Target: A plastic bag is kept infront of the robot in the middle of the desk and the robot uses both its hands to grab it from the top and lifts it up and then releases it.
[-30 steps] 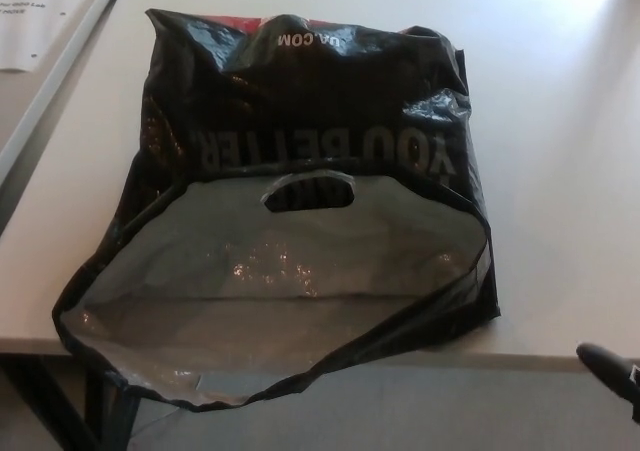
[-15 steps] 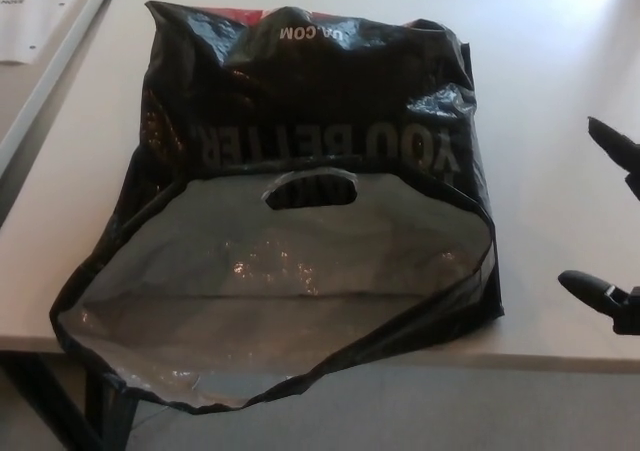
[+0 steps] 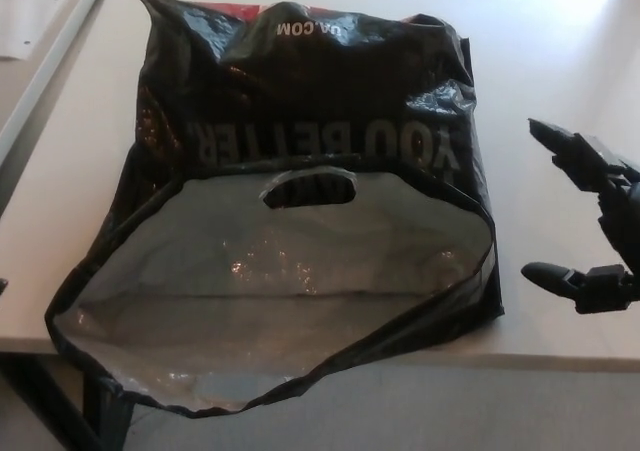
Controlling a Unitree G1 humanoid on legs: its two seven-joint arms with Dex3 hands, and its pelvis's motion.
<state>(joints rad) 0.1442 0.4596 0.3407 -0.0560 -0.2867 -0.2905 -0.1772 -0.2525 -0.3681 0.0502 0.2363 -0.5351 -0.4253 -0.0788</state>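
A black plastic bag with white lettering lies on the white desk, its mouth facing me and gaping wide. The grey lining shows inside, and a cut-out handle hole sits at the far rim of the mouth. The near rim hangs over the desk's front edge. My right hand is at the picture's right, just beside the bag's right edge, open with thumb and fingers spread and nothing held. A tiny dark sliver at the left edge may be my left hand; too little shows to tell.
A second table with white papers runs along the top left, with a narrow gap between it and the desk. Dark desk legs show below the bag at the bottom left. Bright glare falls on the desk at the top right.
My right hand has come in from the bottom right corner and moved left toward the bag's right side, fingers spread. The view has shifted slightly; the bag lies as before.
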